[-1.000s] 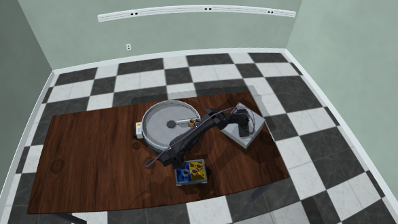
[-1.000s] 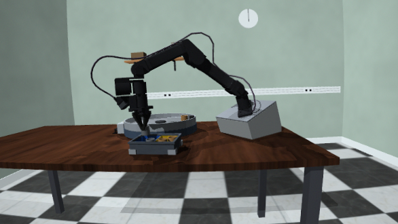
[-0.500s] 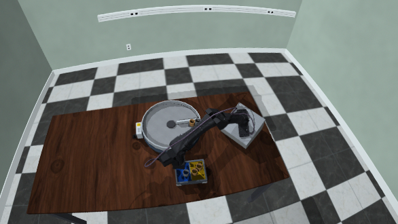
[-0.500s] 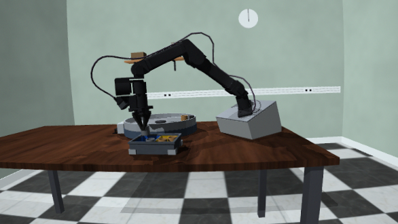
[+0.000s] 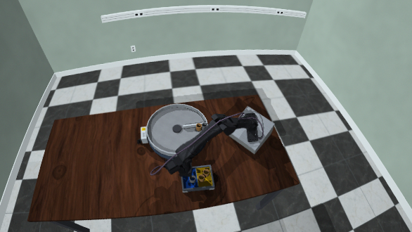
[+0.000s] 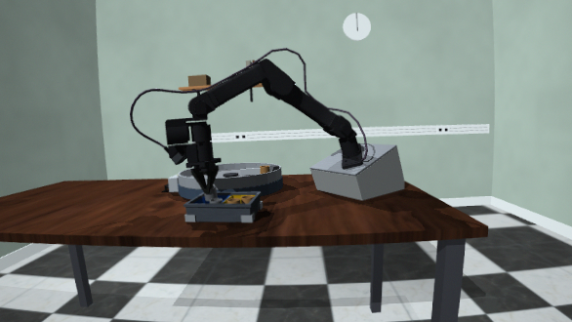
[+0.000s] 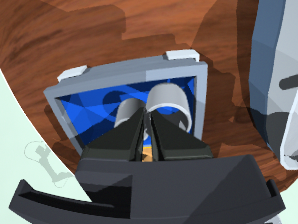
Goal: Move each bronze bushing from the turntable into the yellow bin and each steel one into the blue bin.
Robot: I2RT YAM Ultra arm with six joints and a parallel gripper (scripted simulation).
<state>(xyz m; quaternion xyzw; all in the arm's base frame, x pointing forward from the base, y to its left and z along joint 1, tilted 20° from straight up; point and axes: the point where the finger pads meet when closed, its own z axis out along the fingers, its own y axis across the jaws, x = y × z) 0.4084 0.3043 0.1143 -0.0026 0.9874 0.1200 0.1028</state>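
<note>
Progress well along: end effector (image 7: 148,137) lowered into blue bin (image 7: 80,106), clamped on steel bushing (image 7: 128,115), release pending; another steel bushing (image 7: 169,103) already inside. Yellow bin (image 5: 205,174) holds bronze ones. One bronze bushing (image 5: 199,126) left on turntable (image 5: 158,133), on counter (image 5: 88,158).

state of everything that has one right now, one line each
claw: shut on a steel bushing, lowered into the blue bin
blue bin: also holds a second steel bushing
yellow bin: holds bronze bushings
turntable: one bronze bushing left on it, upright
</note>
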